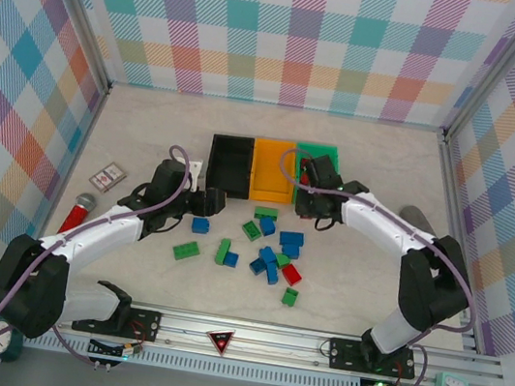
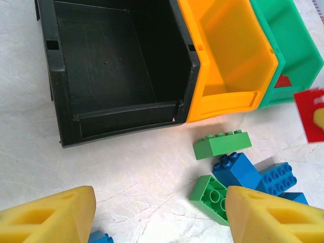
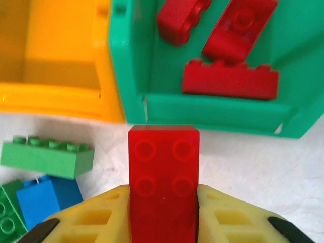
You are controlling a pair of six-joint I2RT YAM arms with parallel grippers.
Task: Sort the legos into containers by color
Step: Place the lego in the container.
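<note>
We see the right gripper (image 3: pixel 163 202) pinching a red brick (image 3: pixel 163 172) just before the green bin (image 3: pixel 202 109). The right wrist view shows three red bricks (image 3: pixel 230 81) inside that bin. The left gripper (image 2: pixel 159 217) is spread and empty near the black bin (image 2: pixel 66 101). Loose blue and green bricks (image 1: pixel 269 244) lie on the pale marbled table (image 1: pixel 149 137), with a card (image 1: pixel 108 175) and a red tube (image 1: pixel 75 215) at left, within checked walls (image 1: pixel 293 32).

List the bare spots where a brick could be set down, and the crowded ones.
Bare: the white table behind the black rectangular plastic bin and the orange plastic bin, up to the back wall; also both bins' floors. Crowded: the scatter of small plastic bricks before them.
</note>
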